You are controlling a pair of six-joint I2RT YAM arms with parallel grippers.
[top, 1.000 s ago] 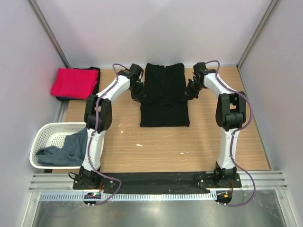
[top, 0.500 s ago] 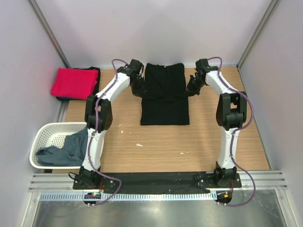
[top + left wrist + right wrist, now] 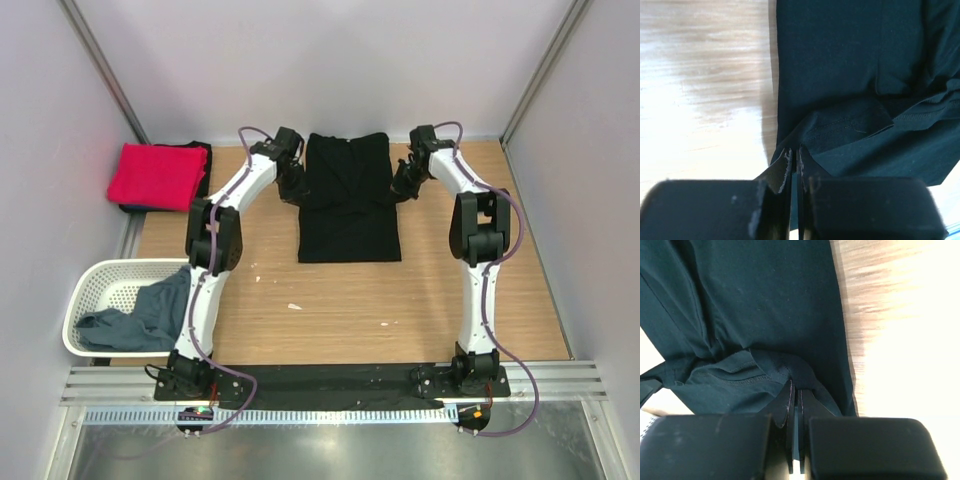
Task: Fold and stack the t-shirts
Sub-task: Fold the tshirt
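Note:
The black t-shirt (image 3: 348,200) lies lengthwise on the far middle of the table, its sides folded in. My left gripper (image 3: 297,190) is shut on its left edge, about halfway along; the left wrist view shows the black cloth (image 3: 855,90) pinched at the left gripper (image 3: 795,155). My right gripper (image 3: 399,188) is shut on the shirt's right edge; the right wrist view shows the cloth (image 3: 755,315) pinched at the right gripper (image 3: 795,390). A folded red t-shirt (image 3: 155,175) lies at the far left on dark cloth. A grey-blue t-shirt (image 3: 140,318) hangs in the basket.
A white lattice laundry basket (image 3: 95,285) stands on the table's near left corner, near the left arm. Small white scraps (image 3: 293,306) lie on the wood in front of the black shirt. Walls close in the table at the back and both sides.
Both grippers have moved toward the far end of the table along the black shirt's edges, carrying the cloth with them. The shirt's near hem has shifted slightly farther away.

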